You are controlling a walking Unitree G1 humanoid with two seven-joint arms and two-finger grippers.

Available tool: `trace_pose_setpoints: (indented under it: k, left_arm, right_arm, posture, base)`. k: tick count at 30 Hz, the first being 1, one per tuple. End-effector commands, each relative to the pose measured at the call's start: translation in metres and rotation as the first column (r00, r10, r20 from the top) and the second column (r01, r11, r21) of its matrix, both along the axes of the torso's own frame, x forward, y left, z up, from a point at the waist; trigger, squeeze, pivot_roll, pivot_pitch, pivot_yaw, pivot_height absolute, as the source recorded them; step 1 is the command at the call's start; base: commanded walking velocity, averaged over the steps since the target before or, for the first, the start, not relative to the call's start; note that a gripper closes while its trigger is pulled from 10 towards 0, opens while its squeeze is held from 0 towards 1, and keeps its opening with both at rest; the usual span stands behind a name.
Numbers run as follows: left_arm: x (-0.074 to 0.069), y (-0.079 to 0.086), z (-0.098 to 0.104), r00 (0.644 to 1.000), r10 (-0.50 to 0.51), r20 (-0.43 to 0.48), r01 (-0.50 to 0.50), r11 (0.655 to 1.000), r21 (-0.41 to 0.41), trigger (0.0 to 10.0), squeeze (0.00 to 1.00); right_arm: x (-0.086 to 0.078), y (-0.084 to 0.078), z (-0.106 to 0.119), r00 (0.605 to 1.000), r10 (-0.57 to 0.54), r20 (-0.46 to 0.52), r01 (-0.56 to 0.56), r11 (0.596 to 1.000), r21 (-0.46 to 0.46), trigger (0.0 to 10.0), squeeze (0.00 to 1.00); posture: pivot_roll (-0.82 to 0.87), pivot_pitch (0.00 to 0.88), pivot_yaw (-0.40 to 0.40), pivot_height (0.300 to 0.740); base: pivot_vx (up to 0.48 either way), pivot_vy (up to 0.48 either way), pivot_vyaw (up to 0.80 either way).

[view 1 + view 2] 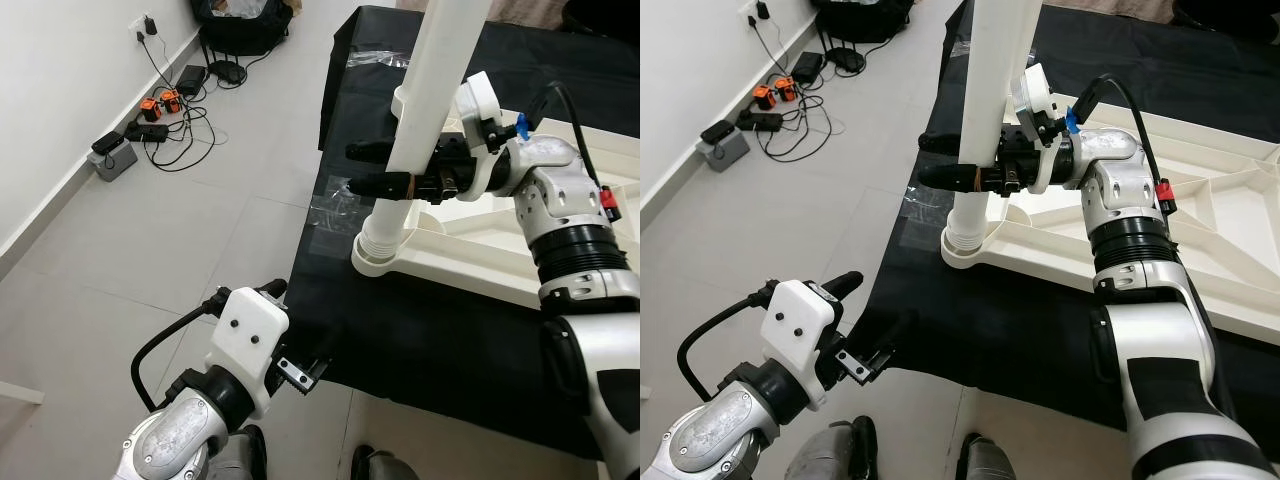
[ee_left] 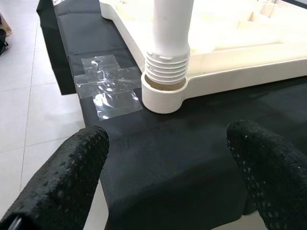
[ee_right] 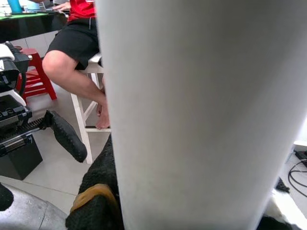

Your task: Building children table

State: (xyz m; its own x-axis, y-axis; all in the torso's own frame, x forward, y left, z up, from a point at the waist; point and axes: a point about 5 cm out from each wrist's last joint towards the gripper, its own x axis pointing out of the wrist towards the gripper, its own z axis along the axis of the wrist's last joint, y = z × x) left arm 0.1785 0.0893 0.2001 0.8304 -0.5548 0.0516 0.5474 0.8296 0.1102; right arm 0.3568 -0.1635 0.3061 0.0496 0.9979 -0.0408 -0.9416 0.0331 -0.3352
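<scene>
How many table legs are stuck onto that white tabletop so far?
1. A single white table leg stands upright in the corner socket of the upside-down tabletop, gripped by the right pincer. Other corners lie out of view, so more may be hidden.

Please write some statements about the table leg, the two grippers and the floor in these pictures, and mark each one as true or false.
1. The right gripper holds the white table leg. True.
2. The leg lies flat on the black mat. False: it stands upright in a corner socket of the white tabletop.
3. The left gripper is shut on the leg. False: its jaws are open, apart from the leg.
4. Cables and chargers lie on the floor by the wall. True.
5. Clear tape sticks on the mat. True.
</scene>
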Motion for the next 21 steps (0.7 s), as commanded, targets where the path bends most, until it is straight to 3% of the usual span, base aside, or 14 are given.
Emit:
trace_pose_setpoints:
  k: [1,21]
  left_arm:
    - [-0.0028,-0.0006,-0.0022,1.0,-0.015,-0.012,0.015,1.0,0.005,10.0,0.0]
    - [-0.0043,0.0001,0.0005,1.0,-0.015,-0.002,0.015,1.0,0.009,10.0,0.0]
  right_arm:
    - [-0.0047,-0.0003,-0.0043,0.999,0.032,0.0,-0.032,0.999,-0.012,10.0,0.0]
    - [-0.0002,0.006,-0.0122,1.0,0.001,0.001,-0.001,1.0,-0.021,10.0,0.0]
  posture:
    - [0.14,0.254,-0.018,0.74]
    - [0.14,0.264,-0.023,0.74]
  base:
    - [0.0,0.0,0.0]
    - [0.0,0.0,0.0]
